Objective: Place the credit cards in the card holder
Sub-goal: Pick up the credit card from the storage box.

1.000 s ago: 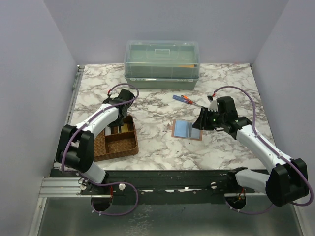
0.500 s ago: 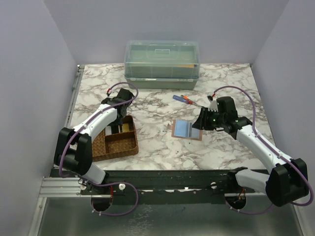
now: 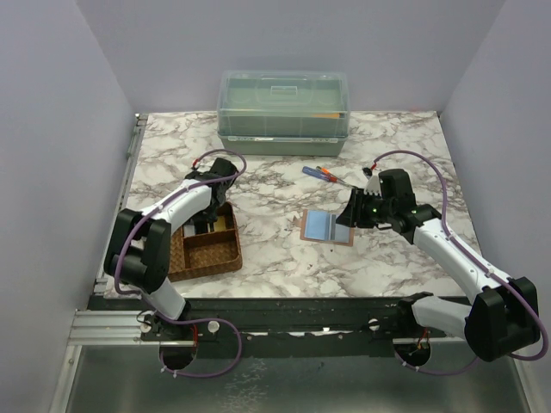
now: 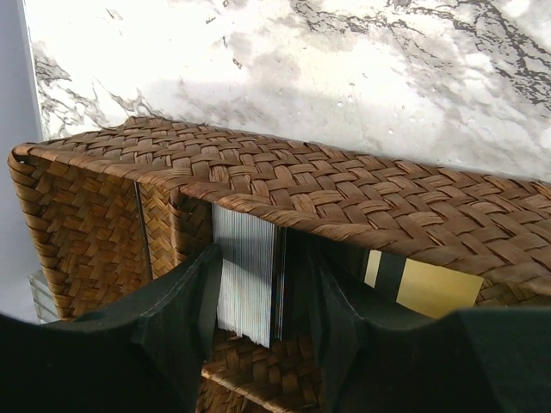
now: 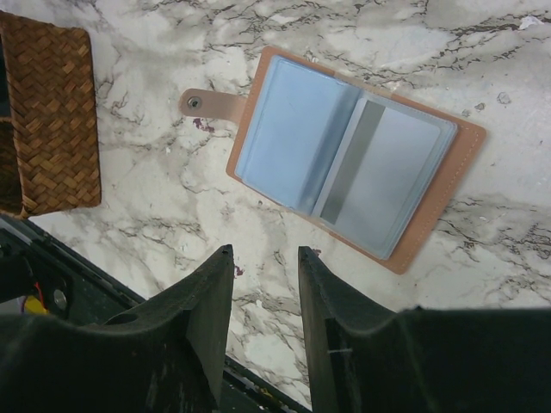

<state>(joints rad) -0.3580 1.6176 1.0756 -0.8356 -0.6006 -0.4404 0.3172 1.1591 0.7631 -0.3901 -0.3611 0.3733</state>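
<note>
- A brown woven tray [image 3: 225, 253] sits on the marble table [image 3: 275, 267] at the left, close to the near edge; woven walls split it into compartments.
- The left gripper [image 3: 207, 225] reaches down into a far compartment of the tray. In the left wrist view its two black fingers [image 4: 182, 320] are apart, one on each side of a stack of cards.
- The stack of cards [image 4: 248, 277] stands on edge inside that compartment, thin silver-grey edges showing. The left finger lies against the stack, and a dark gap shows between the stack and the right finger, so the stack is not yet clamped.
- A tan-gold card [image 4: 430, 290] with a dark stripe leans in the same compartment, just right of the right finger.
- A pale green lidded box [image 3: 284, 112] stands at the middle of the far edge.
- Two screwdrivers [image 3: 320, 172] lie in front of the box, slightly to its right.
- The card holder [image 3: 327, 227] lies open and flat near the table's middle, well apart from the tray. The right wrist view shows the card holder [image 5: 353, 168] with pale blue-grey inner sleeves and a snap tab [image 5: 202, 103]; whether a card is already inside cannot be told.
- The right gripper [image 3: 355, 212] hangs just beside the holder's right edge. Its fingers [image 5: 207, 327] are spread with nothing between them and touch nothing.
</note>
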